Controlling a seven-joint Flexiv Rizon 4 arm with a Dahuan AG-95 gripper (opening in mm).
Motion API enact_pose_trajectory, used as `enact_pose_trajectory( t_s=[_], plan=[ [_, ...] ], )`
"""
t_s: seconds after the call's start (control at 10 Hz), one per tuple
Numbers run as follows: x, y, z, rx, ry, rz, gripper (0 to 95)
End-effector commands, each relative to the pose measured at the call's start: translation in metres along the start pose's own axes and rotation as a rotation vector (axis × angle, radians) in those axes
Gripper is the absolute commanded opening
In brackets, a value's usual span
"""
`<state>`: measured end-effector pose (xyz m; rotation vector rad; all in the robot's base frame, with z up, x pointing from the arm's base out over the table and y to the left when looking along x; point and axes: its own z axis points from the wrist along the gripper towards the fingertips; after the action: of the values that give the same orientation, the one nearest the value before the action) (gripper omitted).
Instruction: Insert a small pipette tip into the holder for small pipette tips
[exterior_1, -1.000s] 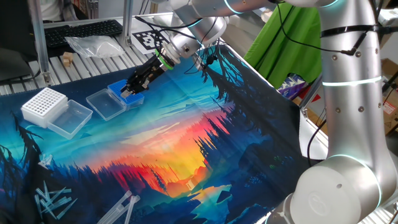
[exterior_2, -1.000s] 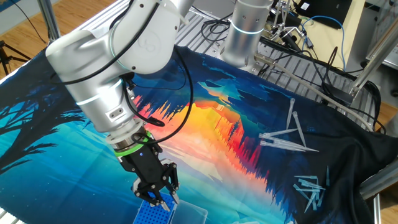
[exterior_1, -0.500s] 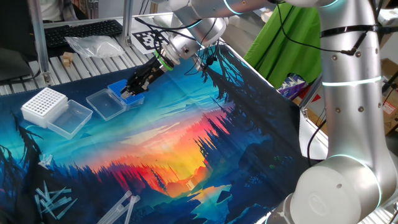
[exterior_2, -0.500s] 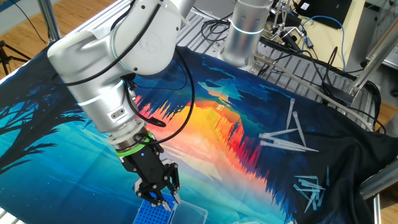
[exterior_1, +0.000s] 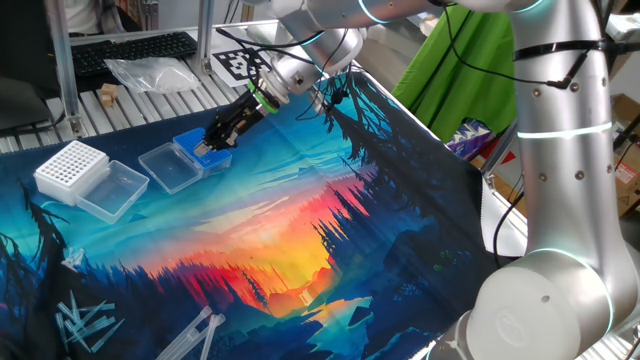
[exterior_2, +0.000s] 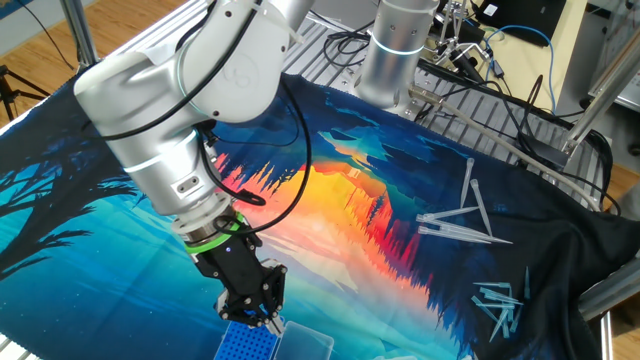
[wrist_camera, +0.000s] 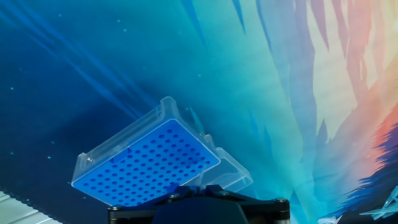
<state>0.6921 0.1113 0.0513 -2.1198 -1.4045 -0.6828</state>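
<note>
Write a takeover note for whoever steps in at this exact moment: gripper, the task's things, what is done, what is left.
Gripper: shut, angled down just over the blue small-tip holder; no tip visible between its fingers.
Holder: on the mat, clear lid open beside it; no tip visible in its holes.
White rack: further along, lid open too.
Loose tips: scattered on the mat, away from the holder.
Done: none confirmed.
Left: confirm or seat a tip.
</note>
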Motion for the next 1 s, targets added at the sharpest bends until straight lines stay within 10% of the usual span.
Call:
enact_pose_trajectory(
  t_s=[0.1,1.0],
  plan=[
    [-0.001,0.001,-0.002,0.007,0.009,-0.004,0.0],
    [-0.001,-0.005,-0.018,0.025,-0.009,-0.024,0.0]
  ],
)
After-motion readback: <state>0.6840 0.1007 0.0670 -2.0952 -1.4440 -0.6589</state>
